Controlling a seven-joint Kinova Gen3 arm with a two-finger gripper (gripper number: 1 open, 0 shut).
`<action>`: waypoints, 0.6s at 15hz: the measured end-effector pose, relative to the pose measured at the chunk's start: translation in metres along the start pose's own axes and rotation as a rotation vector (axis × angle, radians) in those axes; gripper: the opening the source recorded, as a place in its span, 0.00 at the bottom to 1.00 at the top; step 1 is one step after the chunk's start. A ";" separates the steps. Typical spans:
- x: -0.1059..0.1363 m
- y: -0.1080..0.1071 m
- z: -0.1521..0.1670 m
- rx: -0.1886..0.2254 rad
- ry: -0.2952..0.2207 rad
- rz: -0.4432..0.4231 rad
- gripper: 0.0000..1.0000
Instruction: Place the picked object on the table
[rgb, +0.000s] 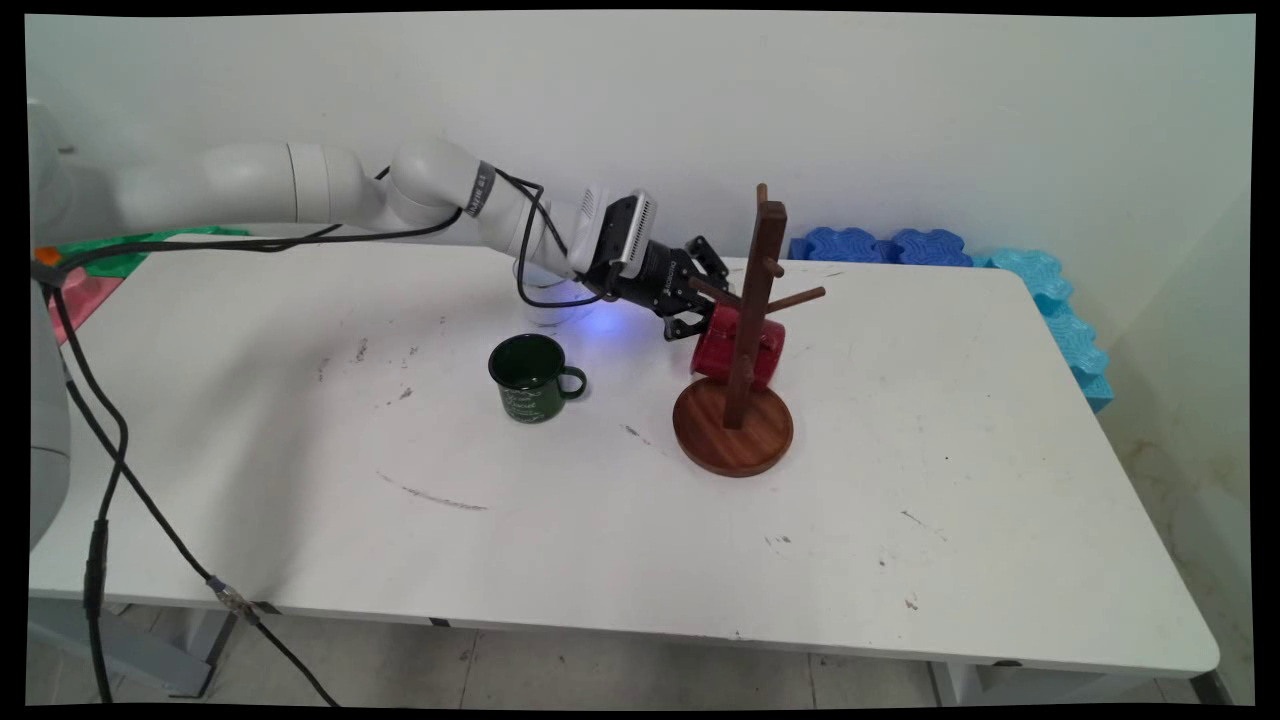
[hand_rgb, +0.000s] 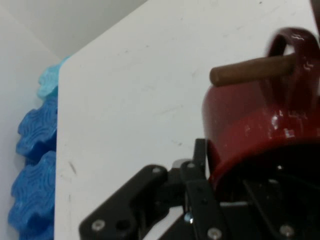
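The hand is clamped on the red mug's rim, holding it tipped against the wooden mug tree, whose peg sits through the mug's handle in the hand view. At nine o'clock of the tree, a dark green mug stands upright on the bench.

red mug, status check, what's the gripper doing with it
Gripper shut on red mug. Mug handle over wooden peg of mug tree. Green mug apart, left.
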 end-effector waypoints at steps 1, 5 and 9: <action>0.001 0.000 0.000 -0.002 0.000 0.005 0.00; 0.003 0.000 0.001 -0.008 0.001 0.021 0.00; 0.005 -0.001 0.001 -0.009 0.001 0.036 0.00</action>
